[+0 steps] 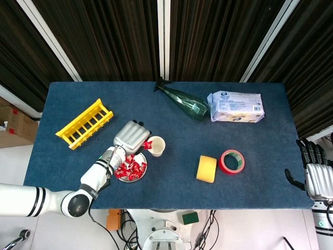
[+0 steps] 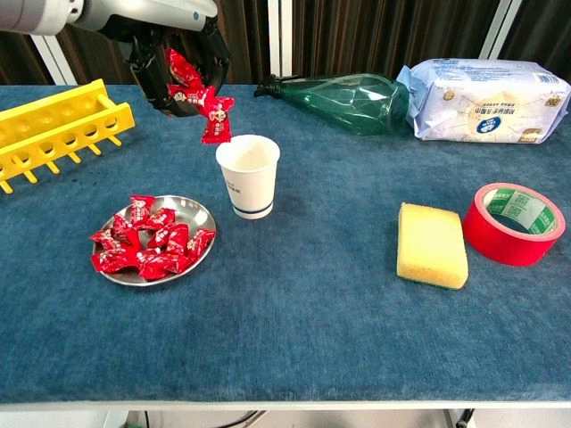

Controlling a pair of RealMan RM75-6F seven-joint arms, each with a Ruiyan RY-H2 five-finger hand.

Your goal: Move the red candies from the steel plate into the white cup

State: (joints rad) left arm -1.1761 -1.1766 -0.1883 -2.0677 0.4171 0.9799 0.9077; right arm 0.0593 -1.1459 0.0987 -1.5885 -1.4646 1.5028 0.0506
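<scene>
On the counter (image 2: 294,303) my left hand (image 2: 169,49) grips a few red candies (image 2: 198,94) just above the white cup (image 2: 249,175); more lie on the steel plate (image 2: 200,217). My right hand (image 1: 317,179) idles open. The wrappers look light, crinkly and slippery, so I'd pinch the bodies, not the tails.

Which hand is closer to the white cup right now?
Left. The left hand holds red candies just above and left of the white cup; the right hand hangs off the table's far right edge.
</scene>
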